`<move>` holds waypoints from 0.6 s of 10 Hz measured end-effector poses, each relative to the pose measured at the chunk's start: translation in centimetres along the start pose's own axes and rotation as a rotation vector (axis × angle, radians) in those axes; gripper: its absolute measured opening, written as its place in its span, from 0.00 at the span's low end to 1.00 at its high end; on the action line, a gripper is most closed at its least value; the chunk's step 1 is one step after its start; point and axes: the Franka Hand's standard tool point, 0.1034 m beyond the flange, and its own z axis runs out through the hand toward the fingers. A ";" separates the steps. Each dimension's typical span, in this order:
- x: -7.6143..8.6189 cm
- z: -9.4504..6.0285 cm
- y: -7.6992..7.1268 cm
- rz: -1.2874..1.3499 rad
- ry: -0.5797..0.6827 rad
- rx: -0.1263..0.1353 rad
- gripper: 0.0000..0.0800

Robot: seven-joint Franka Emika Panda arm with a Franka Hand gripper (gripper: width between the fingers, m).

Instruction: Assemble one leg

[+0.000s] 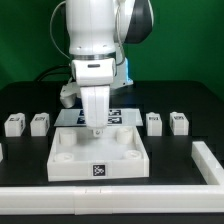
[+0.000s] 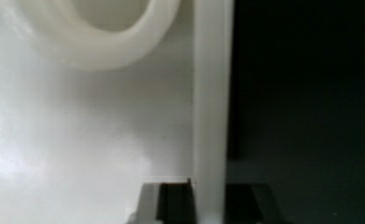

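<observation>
Jaws noted astride rim of large white square tray, closed on it; small white plastic leg block logged apart, twd exterior view's right.

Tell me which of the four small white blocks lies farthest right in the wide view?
The small white plastic leg ending the row at the exterior view's right; the other three lie further left.

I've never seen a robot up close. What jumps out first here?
The big white robot arm stands in the middle, its gripper low over a square white tray piece. Four small white legs sit on the black table, two on each side of the tray.
</observation>
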 end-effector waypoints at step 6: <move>3.2 0.1 1.6 0.043 0.007 -0.001 0.07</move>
